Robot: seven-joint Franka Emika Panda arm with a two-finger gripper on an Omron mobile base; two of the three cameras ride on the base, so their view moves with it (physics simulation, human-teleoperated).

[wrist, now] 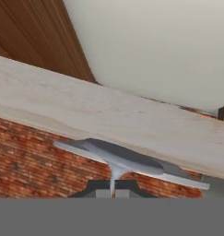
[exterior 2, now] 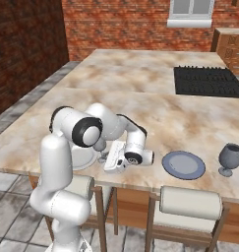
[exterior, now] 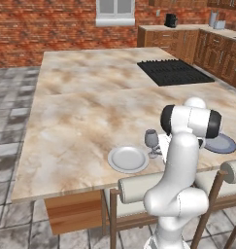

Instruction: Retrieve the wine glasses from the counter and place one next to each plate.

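Simulated kitchen: the white arm bends low over the front edge of the marbled island table [exterior: 80, 121], lower right of the left base view. Its gripper [wrist: 112, 192] is clenched tight on the short stem of one wine glass [exterior: 151, 139]. That glass is held at a slight lean just beside the pale plate [exterior: 127, 159], on the plate's right in the left base view. In the hand view, rolled nearly upside down, the glass's round foot appears to be tipped against the line of the tabletop, which suggests it is not yet set down flat, and contact cannot be confirmed.

At the far right of the right base view, the other wine glass [exterior 2: 229, 156] stands free and upright just beside the blue-grey plate [exterior 2: 184, 164], with nothing gripping it.

By this evidence the job is nearly finished: one glass is delivered and the other is in position at its plate. What appears to remain is for the glass to be set down flat, the fingers to let go and the hand to draw away without tipping the glass.
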